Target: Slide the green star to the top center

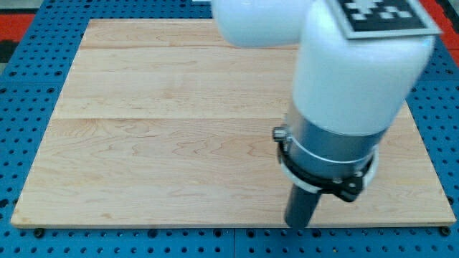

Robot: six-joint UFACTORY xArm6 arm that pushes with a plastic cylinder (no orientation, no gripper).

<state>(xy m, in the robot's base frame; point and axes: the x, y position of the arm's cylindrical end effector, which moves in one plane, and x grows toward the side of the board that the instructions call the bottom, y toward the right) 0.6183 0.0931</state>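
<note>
No green star shows anywhere on the wooden board (pixel 179 122); no block of any colour is in view. The arm's white and grey body (pixel 344 86) fills the view's right and hides the board beneath it. The dark rod hangs from it, and my tip (pixel 297 224) rests near the board's bottom edge, right of centre.
The board lies on a blue perforated table (pixel 21 64) that shows around all its edges. A black and white marker tag (pixel 380 14) sits on top of the arm at the view's top right.
</note>
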